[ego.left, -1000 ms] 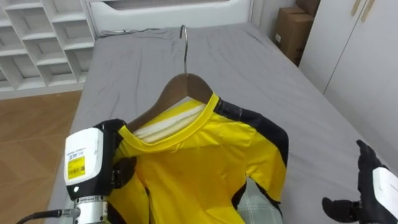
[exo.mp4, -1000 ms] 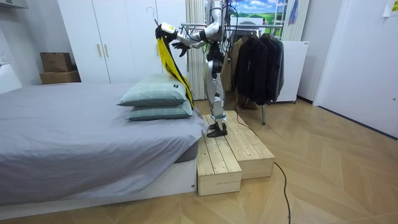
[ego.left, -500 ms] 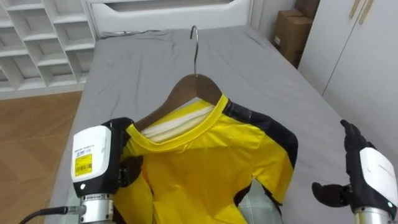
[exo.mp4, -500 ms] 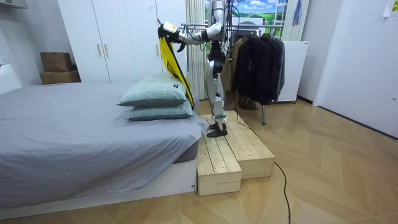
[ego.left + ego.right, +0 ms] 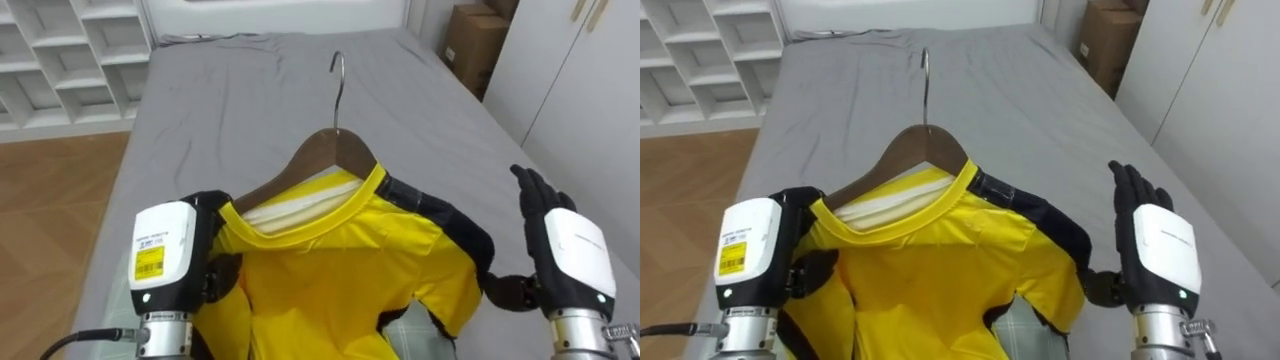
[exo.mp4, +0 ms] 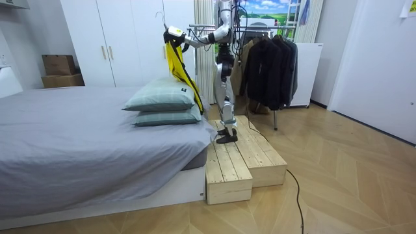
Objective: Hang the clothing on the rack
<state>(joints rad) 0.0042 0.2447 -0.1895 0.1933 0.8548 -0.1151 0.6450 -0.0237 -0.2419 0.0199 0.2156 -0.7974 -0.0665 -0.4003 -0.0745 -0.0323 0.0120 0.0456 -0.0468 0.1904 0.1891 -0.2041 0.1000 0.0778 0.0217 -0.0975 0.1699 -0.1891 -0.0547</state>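
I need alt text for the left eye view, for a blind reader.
The robot's left hand grips a wooden hanger carrying a yellow shirt, held above a grey bed. Its right hand is open beside the shirt.

Bedroom in home. Wide bed [image 6: 78, 143] with grey sheet, two pillows [image 6: 162, 104] stacked at its end. Tall white wardrobe [image 6: 110, 45] along wall behind. Clothes rack [image 6: 260, 29] near it, dark jackets [image 6: 266, 68] hanging from rail. White cubby shelves [image 5: 60, 60] beyond far side of bed. Cardboard boxes [image 6: 60, 68] stacked in corner by wardrobe. Wood floor [image 6: 338, 175], herringbone pattern. Low wooden platform [image 6: 244, 159] pushed against bed end.
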